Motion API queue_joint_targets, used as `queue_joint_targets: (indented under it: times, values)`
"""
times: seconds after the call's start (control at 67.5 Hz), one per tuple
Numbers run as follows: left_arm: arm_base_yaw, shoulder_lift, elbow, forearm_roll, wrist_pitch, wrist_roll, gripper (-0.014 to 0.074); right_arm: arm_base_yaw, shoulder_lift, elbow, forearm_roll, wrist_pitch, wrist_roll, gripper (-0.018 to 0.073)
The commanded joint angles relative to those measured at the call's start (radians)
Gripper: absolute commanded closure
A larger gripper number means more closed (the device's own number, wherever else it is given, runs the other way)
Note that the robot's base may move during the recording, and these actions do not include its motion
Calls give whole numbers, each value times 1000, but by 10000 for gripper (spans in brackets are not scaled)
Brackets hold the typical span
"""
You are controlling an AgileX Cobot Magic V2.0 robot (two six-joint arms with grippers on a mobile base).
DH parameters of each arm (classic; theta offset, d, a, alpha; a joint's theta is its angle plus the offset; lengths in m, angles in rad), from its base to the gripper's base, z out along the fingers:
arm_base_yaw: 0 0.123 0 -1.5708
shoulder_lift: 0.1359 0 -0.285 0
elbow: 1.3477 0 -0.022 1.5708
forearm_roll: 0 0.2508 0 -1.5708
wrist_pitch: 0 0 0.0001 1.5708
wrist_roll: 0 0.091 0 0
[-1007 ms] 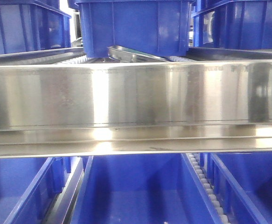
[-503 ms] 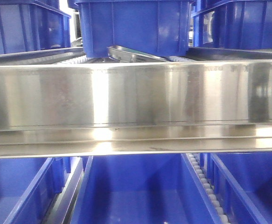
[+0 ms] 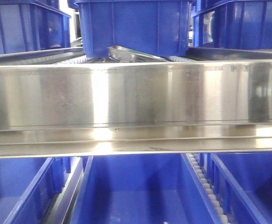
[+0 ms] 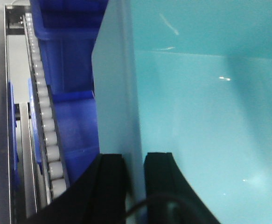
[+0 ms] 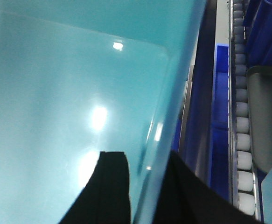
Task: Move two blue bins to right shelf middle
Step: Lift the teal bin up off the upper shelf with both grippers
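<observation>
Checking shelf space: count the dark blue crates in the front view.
6 crates. Three above the rail: left, centre, right. Three below it: left, centre, right. More may be hidden behind them.

Front view: bright, even overhead light. Broad vertical glare bands on the steel rail [image 3: 103,95]; dark blue crates [image 3: 136,28] saturated and slightly soft.
Left wrist view: pale blue bin [image 4: 210,116] evenly lit, with small glints beyond the left gripper [image 4: 135,156]. Fingers [image 4: 110,186] black, blurred, no detail.
Right wrist view: two white hot spots on the pale blue bin [image 5: 56,93], just ahead of the right gripper [image 5: 142,156]. Rim soft; rollers [image 5: 243,161] to its right bright.
</observation>
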Motion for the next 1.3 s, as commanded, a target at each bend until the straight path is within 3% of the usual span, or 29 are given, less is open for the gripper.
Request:
queue_joint_targets:
  times: [0.0, 0.341, 0.622, 1.288]
  values:
    - [1, -23, -16, -42, -100, 1, 707, -8, -5, -9, -13, -27, -14, 711]
    - [1, -23, -16, -42, -211, 1, 707, -8, -5, -9, -12, -73, -14, 711]
    - [1, -22, -16, -42, -107, 1, 707, -8, 7, -9, -12, -227, -14, 711]
    - [1, -22, -16, -42, -203, 1, 707, -8, 7, -9, -12, -229, -14, 711]
